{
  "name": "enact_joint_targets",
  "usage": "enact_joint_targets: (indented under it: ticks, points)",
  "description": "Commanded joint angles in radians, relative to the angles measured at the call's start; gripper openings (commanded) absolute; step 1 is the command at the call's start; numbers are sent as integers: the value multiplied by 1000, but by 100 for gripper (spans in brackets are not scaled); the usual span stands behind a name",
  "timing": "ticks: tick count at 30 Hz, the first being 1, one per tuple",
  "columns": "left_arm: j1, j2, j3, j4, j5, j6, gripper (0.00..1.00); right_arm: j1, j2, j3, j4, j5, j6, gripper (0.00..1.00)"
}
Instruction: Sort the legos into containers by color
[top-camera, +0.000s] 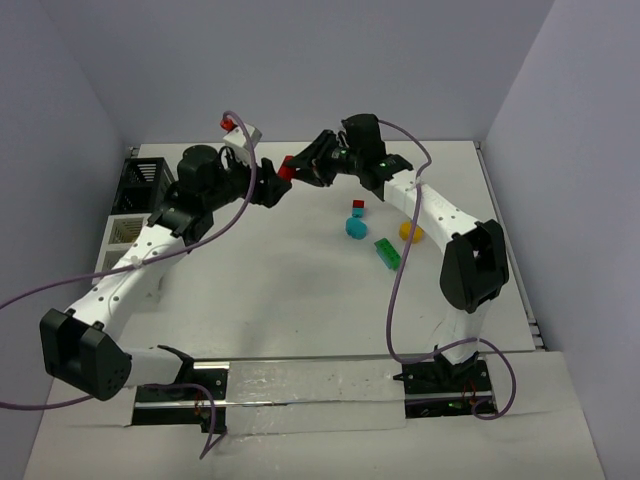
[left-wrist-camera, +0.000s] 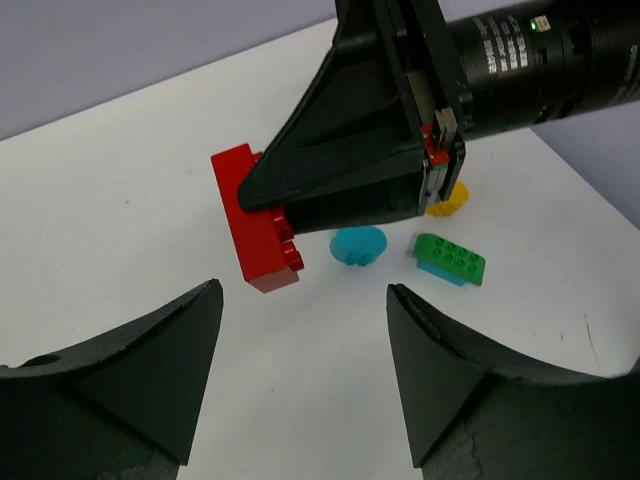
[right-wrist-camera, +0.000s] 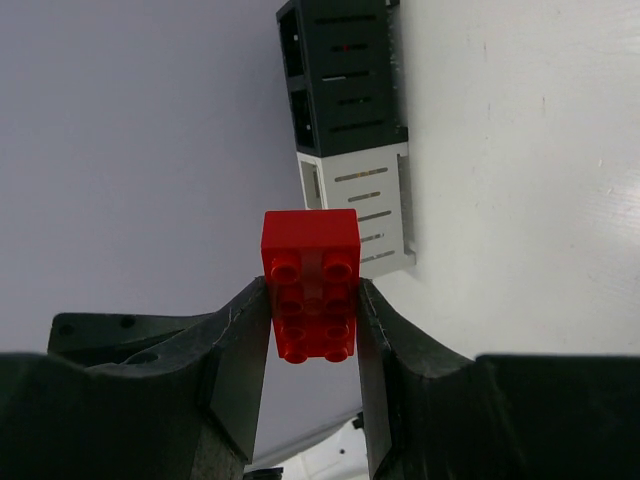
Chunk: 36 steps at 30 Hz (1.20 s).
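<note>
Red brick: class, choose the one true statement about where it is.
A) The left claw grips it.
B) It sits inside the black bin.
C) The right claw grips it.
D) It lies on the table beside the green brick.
C: the right wrist view shows the right claw shut on the red brick, held above the table, while the left claw stands open and empty.

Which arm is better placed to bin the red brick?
Probably left: the bins sit on its side, and the open left claw faces the red brick held by the right claw.
</note>
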<state>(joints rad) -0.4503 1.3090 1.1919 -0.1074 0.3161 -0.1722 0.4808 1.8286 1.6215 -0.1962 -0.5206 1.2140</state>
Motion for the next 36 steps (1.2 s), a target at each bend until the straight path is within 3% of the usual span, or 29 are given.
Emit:
enact_joint_targets:
  ticks: [1, 15, 24, 36]
  points:
    - [-8, 7, 33, 106, -118, -62, 76, 5, -59, 59, -21, 27, 104, 0]
    - [-8, 76, 30, 207, -146, -227, 72, 5, -64, 78, -120, 35, 299, 0]
    - [-8, 108, 43, 202, -128, -227, 57, 5, -66, 75, -115, 22, 337, 0]
    - [-7, 131, 32, 190, -116, -230, 60, 4, -65, 78, -91, 17, 346, 0]
